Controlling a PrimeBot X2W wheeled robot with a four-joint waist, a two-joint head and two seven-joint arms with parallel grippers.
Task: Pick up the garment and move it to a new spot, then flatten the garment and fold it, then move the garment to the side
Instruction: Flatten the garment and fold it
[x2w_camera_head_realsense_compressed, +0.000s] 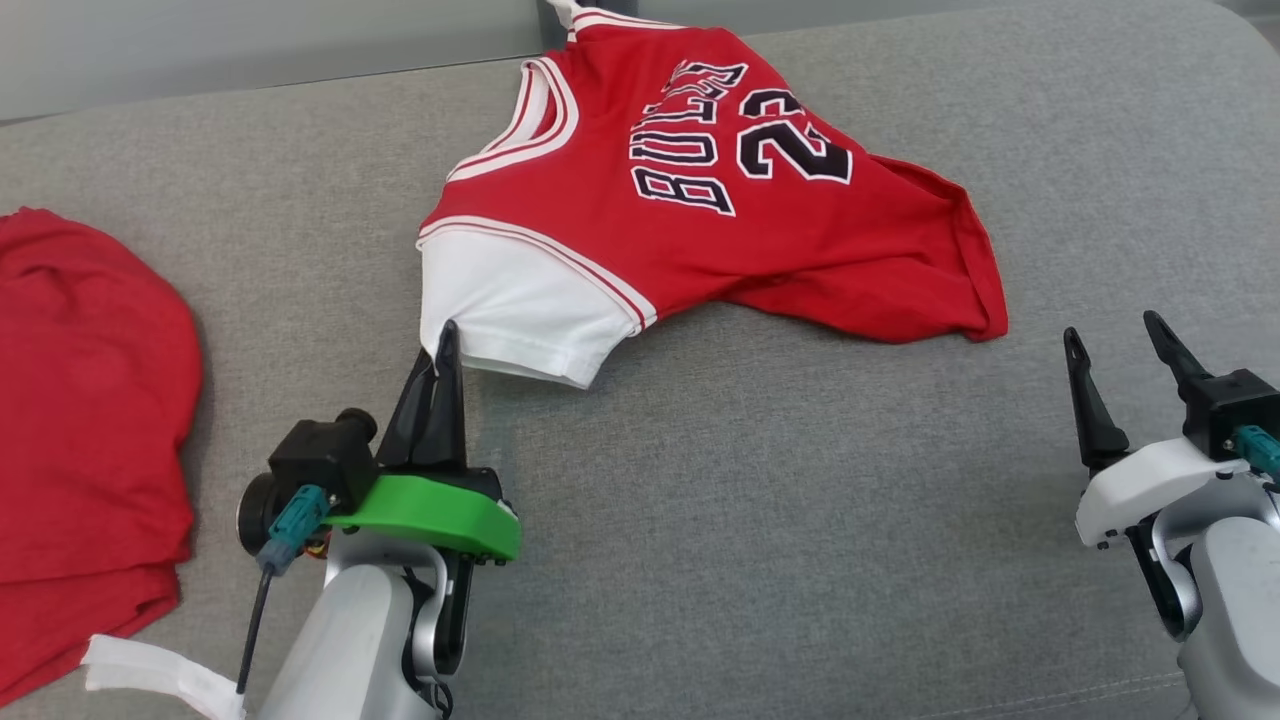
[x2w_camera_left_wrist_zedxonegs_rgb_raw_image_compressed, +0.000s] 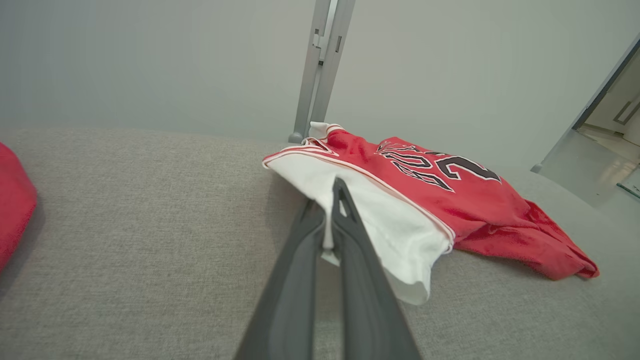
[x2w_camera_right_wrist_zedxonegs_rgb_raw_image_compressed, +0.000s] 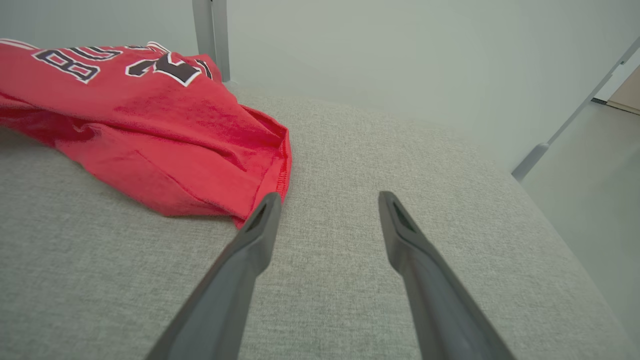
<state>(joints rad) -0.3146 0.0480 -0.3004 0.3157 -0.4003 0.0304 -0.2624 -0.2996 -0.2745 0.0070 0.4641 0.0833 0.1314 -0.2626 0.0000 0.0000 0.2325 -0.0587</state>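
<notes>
A red basketball jersey (x2w_camera_head_realsense_compressed: 720, 210) with black lettering, the number 23 and a white sleeve (x2w_camera_head_realsense_compressed: 515, 305) lies rumpled on the grey cushion (x2w_camera_head_realsense_compressed: 760, 480). My left gripper (x2w_camera_head_realsense_compressed: 445, 345) is shut on the near corner of that white sleeve (x2w_camera_left_wrist_zedxonegs_rgb_raw_image_compressed: 390, 225); in the left wrist view my left gripper (x2w_camera_left_wrist_zedxonegs_rgb_raw_image_compressed: 332, 210) has white cloth pinched between its fingers. My right gripper (x2w_camera_head_realsense_compressed: 1115, 340) stands open to the right of the jersey's red hem (x2w_camera_head_realsense_compressed: 985, 300), holding nothing. In the right wrist view my right gripper (x2w_camera_right_wrist_zedxonegs_rgb_raw_image_compressed: 327, 200) has its left fingertip (x2w_camera_right_wrist_zedxonegs_rgb_raw_image_compressed: 270, 202) just beside the hem corner (x2w_camera_right_wrist_zedxonegs_rgb_raw_image_compressed: 250, 175).
Another red garment (x2w_camera_head_realsense_compressed: 85, 420) lies at the cushion's left edge, with a white strip (x2w_camera_head_realsense_compressed: 160, 675) by it. A grey metal post (x2w_camera_left_wrist_zedxonegs_rgb_raw_image_compressed: 322, 65) rises behind the cushion before a pale wall. The cushion's right edge drops off to the floor (x2w_camera_right_wrist_zedxonegs_rgb_raw_image_compressed: 590, 210).
</notes>
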